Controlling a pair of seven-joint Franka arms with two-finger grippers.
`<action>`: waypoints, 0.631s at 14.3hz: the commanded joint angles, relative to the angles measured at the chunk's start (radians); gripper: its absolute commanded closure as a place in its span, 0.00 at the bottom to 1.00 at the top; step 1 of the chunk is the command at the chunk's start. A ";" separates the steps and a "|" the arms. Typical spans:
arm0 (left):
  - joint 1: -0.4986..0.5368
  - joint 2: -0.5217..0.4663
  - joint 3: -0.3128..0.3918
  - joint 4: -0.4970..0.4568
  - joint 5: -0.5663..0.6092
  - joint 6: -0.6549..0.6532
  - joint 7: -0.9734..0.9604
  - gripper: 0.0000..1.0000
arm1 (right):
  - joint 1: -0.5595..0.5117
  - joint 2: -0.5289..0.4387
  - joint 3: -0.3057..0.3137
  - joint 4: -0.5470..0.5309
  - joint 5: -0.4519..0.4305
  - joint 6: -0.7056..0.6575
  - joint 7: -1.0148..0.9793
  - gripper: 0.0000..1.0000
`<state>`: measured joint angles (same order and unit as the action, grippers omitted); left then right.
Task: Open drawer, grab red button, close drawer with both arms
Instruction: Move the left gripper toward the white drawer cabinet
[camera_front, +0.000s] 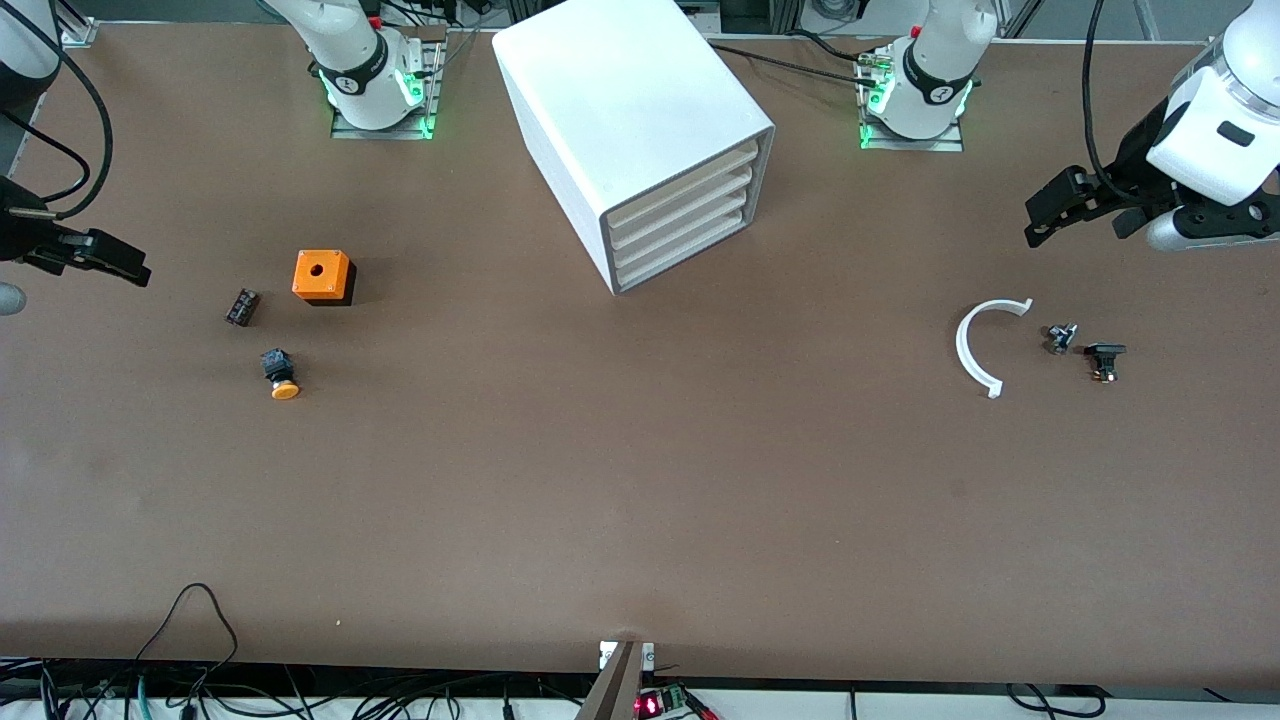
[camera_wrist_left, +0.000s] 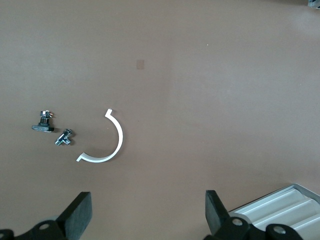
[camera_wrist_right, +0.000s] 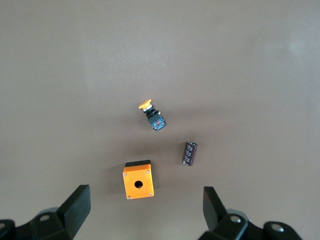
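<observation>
The white cabinet (camera_front: 640, 130) stands on the brown counter (camera_front: 640, 480) between the two arm bases, its four stacked drawers (camera_front: 680, 225) all pushed in flush (cream front strips facing the front camera at an angle). No red-capped button shows on the counter in any view.

The left end effector (camera_front: 1045, 215) hangs in the air at the left arm's end of the counter, its fingers (camera_wrist_left: 80, 212) spread wide and holding nothing. Below it on the counter lie a white curved strip (camera_front: 975, 350) and, just beside that, a small metal fitting (camera_front: 1060, 338) and a small black part (camera_front: 1104, 358), the three close together but apart from one another.

The right end effector (camera_front: 110, 262) hangs over the right arm's end of the counter, likewise released, fingers (camera_wrist_right: 77, 207) wide apart and empty. Near it on the counter sit an orange box with a hole (camera_front: 322, 276), a dark cylinder (camera_front: 241, 306) lying on its side beside the box, and an orange-capped black button (camera_front: 280, 374) tipped over, nearer to the front camera than the box. None of these touch.
</observation>
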<state>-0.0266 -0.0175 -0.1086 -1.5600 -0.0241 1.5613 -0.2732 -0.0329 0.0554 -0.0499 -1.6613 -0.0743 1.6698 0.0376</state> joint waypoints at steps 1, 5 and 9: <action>0.004 0.010 -0.011 0.021 -0.005 -0.010 0.015 0.00 | -0.018 -0.025 0.013 -0.026 0.014 0.008 -0.027 0.00; 0.005 0.011 -0.008 0.026 -0.007 -0.009 0.017 0.00 | -0.018 -0.026 0.015 -0.023 0.014 0.007 -0.047 0.00; 0.004 0.011 -0.013 0.029 -0.002 -0.009 0.015 0.00 | -0.018 -0.025 0.015 -0.023 0.014 0.007 -0.042 0.00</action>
<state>-0.0269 -0.0174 -0.1147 -1.5592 -0.0241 1.5613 -0.2732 -0.0331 0.0554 -0.0497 -1.6617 -0.0743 1.6698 0.0067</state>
